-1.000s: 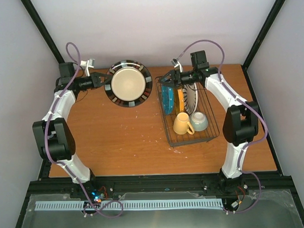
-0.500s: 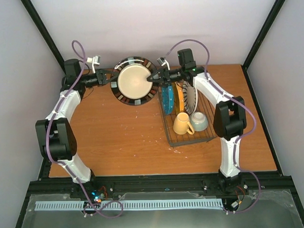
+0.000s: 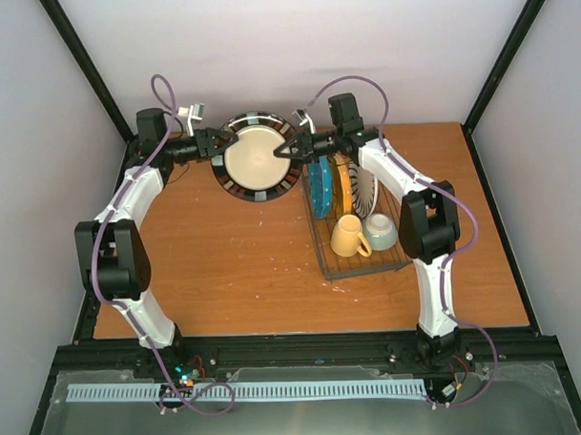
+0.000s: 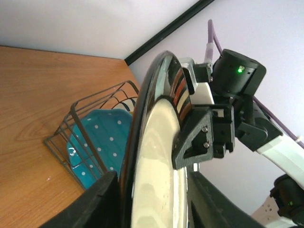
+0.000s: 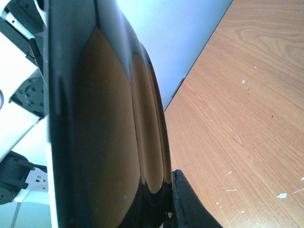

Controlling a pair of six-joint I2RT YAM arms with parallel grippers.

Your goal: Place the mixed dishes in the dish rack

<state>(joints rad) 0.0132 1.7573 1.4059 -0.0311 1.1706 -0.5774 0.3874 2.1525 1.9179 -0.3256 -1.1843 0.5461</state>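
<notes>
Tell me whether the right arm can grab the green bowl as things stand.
Probably not yet: the right gripper is shut on the rim of the striped plate, so its jaws are taken. The green bowl lies uncovered at the near end of the dish rack, beside the yellow mug.

arms: left arm (image 3: 128, 199), right arm (image 3: 389, 176), white shells, black joints | cables: purple cable (image 3: 348, 78), looped | right tool (image 3: 286, 151): black, two screws (image 4: 204, 135) | wrist: green light (image 4: 239, 70)
</notes>
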